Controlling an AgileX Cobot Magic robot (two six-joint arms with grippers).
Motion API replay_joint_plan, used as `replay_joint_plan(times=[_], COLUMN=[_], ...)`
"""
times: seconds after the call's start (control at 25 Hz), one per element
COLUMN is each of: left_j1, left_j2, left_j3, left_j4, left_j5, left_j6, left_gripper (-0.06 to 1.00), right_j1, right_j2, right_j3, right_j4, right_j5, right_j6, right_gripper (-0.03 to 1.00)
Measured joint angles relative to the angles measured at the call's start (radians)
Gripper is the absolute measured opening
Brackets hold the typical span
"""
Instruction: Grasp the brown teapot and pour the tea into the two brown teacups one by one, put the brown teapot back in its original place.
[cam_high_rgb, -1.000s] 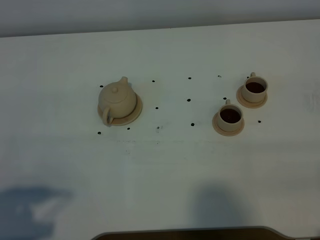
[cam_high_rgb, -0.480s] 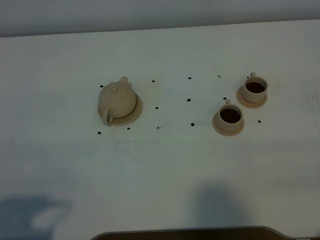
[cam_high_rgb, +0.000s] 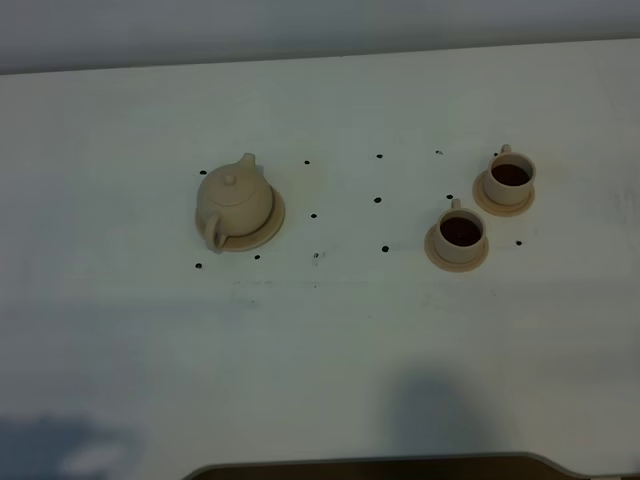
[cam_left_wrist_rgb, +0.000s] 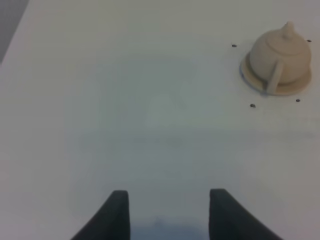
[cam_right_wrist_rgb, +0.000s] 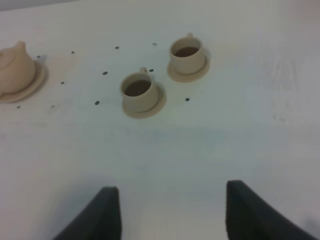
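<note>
From the high exterior view, the brown teapot (cam_high_rgb: 233, 203) sits on its wide saucer (cam_high_rgb: 270, 228) left of centre in the frame, spout toward the upper right and loop handle toward the lower left, while the two brown teacups (cam_high_rgb: 485, 205) stand on their small saucers at the right, one nearer the upper right and one just below and left of it, both showing dark liquid inside. Nothing on the worktop (cam_high_rgb: 330, 320) has shifted over the last second; the only change is the grey shadow at the lower left corner, which has shrunk and slid further toward the bottom edge, suggesting the left arm is drawing away. No arm appears in this view. In the left wrist view, the left pincer (cam_left_wrist_rgb: 167, 212) shows at the bottom edge with its two dark fingers spread apart and nothing between them; the teapot is at the upper right of the frame, well apart from it, resting squarely on its saucer. In the right wrist view, the right pincer (cam_right_wrist_rgb: 170, 212) also stands apart and empty at the bottom edge, the cups lie in the upper middle and the teapot peeks in at the left edge. Judging by filled cups and a returned pot, the task looks essentially complete.
</note>
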Motion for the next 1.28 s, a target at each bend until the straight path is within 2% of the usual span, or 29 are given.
replay_joint_plan(times=[1.28], left_j1=[0.0], left_j2=[-0.008], left_j3=[0.0], left_j4=[0.0], left_j5=[0.0], left_j6=[0.003], left_gripper=[0.41], right_j1=[0.0], right_j2=[0.0], right_j3=[0.0], right_j4=[0.0], right_j5=[0.0], right_j6=[0.0], right_gripper=[0.48])
